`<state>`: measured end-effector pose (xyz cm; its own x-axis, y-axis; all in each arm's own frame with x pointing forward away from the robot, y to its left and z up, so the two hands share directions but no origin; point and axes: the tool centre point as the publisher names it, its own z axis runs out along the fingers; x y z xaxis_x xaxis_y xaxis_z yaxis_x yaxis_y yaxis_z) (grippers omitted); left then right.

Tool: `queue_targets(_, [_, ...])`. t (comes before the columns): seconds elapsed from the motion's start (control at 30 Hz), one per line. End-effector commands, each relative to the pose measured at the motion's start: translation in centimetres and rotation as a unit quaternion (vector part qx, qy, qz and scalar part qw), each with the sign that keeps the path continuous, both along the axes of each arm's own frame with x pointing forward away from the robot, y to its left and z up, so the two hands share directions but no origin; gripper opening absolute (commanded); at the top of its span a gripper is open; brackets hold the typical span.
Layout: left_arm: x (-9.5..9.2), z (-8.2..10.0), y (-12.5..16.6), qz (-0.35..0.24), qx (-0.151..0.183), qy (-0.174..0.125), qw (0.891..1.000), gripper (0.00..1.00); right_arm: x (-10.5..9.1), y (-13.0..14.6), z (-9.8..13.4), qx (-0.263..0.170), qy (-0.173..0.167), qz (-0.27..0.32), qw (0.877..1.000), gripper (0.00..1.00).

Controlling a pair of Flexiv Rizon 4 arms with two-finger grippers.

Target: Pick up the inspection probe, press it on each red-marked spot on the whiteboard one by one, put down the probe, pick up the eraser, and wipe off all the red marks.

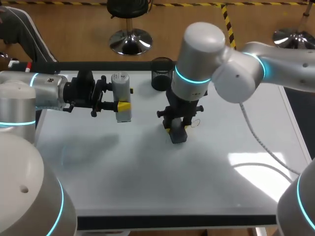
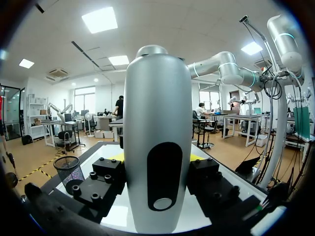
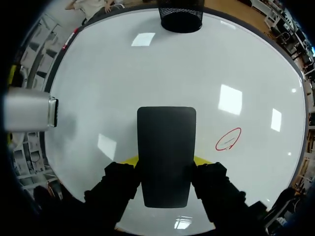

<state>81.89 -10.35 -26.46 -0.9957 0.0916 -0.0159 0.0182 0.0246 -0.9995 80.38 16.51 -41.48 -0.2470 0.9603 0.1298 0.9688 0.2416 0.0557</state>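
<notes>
We are at the wiping step: our right gripper (image 3: pixel 166 164), clamped on the eraser (image 3: pixel 166 142) over the whiteboard (image 3: pixel 147 69), must next slide onto the red mark (image 3: pixel 228 139) just beside it (our left gripper (image 2: pixel 157 169) grips the upright probe (image 2: pixel 157 98) off to the side).

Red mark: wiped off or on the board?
On the board: red mark shows intact beside the eraser, which the right pincer holds.

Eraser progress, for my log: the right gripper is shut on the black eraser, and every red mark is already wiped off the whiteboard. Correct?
Not quite. The right gripper is shut on the black eraser, but one red mark, an oval, is left on the whiteboard beside the eraser; the right wrist view shows it.
</notes>
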Motion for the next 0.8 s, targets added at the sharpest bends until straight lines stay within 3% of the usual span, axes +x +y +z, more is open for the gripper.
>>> queue_targets(0.03, [0.0,0.0,-0.1,0.001,-0.001,-0.001,1.000,0.00,0.7,0.3,-0.9,-0.003,0.009,0.002,1.000,0.00])
queue_targets(0.8, [0.0,0.0,-0.1,0.001,-0.001,-0.001,1.000,0.00,2.5,-4.8,-3.5,-0.029,0.048,-0.031,0.998,0.00])
